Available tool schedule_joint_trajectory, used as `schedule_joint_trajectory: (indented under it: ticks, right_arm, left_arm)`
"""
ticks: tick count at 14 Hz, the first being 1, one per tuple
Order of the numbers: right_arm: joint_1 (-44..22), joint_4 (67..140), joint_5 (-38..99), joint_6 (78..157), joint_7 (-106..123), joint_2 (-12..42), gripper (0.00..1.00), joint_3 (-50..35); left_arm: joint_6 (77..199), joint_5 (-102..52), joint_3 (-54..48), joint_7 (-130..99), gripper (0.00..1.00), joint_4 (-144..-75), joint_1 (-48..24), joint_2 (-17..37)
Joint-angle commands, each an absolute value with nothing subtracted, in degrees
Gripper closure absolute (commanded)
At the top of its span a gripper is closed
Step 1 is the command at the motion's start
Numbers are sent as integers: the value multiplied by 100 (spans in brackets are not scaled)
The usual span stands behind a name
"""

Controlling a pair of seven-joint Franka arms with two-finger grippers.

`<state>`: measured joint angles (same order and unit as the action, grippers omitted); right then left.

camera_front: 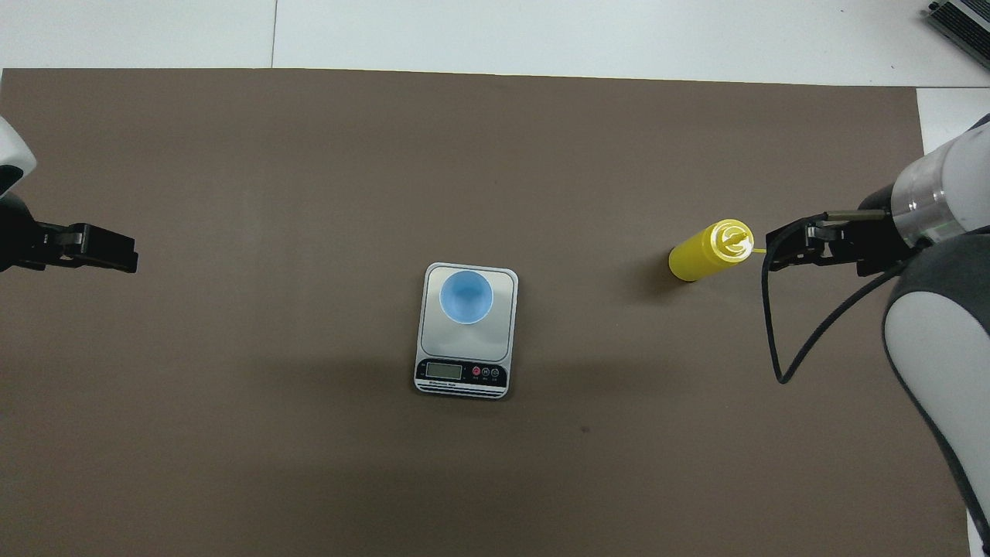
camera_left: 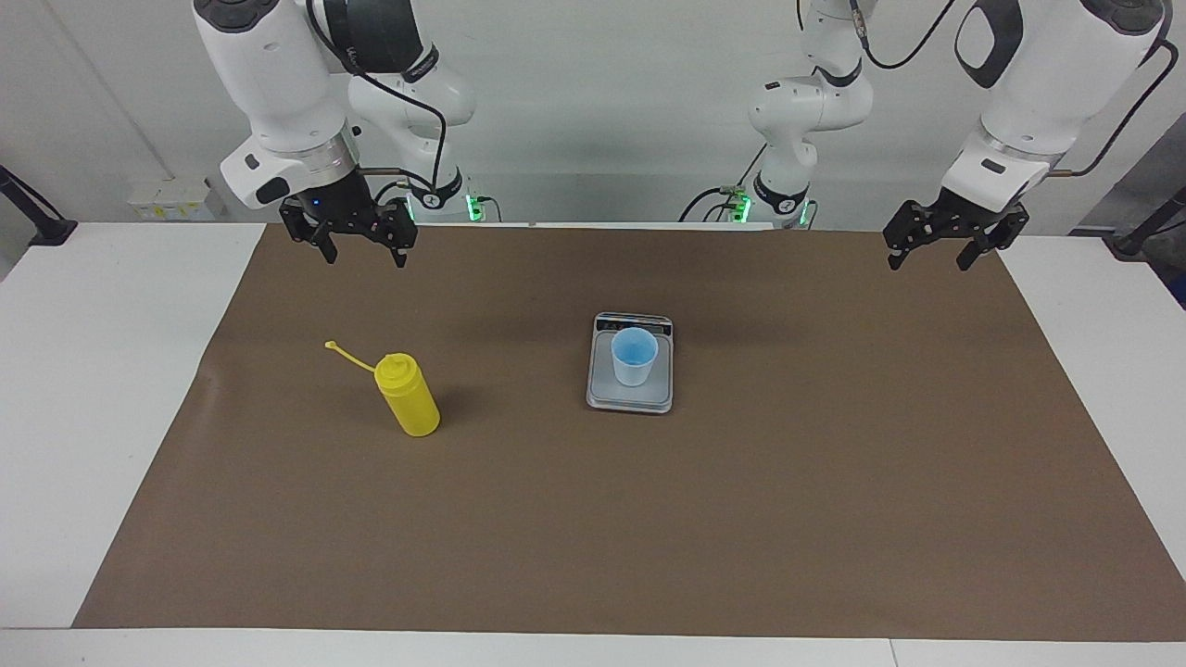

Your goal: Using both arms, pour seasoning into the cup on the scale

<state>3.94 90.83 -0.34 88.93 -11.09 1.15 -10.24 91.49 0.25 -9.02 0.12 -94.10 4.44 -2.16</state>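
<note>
- My right gripper point(camera_left: 363, 250) hangs in the air, fingers spread wide, over the mat, midway between front and back, toward the right arm's end.
- My left gripper point(camera_left: 931, 254) waits, fingers apart, over the left arm's end of the mat, midway between front and back.
- Seasoning point(camera_left: 409, 395) upright on the brown mat point(camera_left: 741, 519), untouched.
- Cup point(camera_left: 634, 356) stands on the scale point(camera_left: 630, 396), mid-table.
</note>
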Motion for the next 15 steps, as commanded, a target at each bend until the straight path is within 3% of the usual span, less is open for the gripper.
schedule_joint_trajectory:
  ticks: [1, 15]
  right_arm:
    - [483, 9237, 88, 8974, -1107, -26, 0, -1063]
    - [597, 9193, 97, 8974, -1116, -44, 0, -984]
  left_arm:
    - [9246, 44, -879, 9, 0, -9598, 448, -378]
    - [9246, 44, -879, 9, 0, -9598, 448, -378]
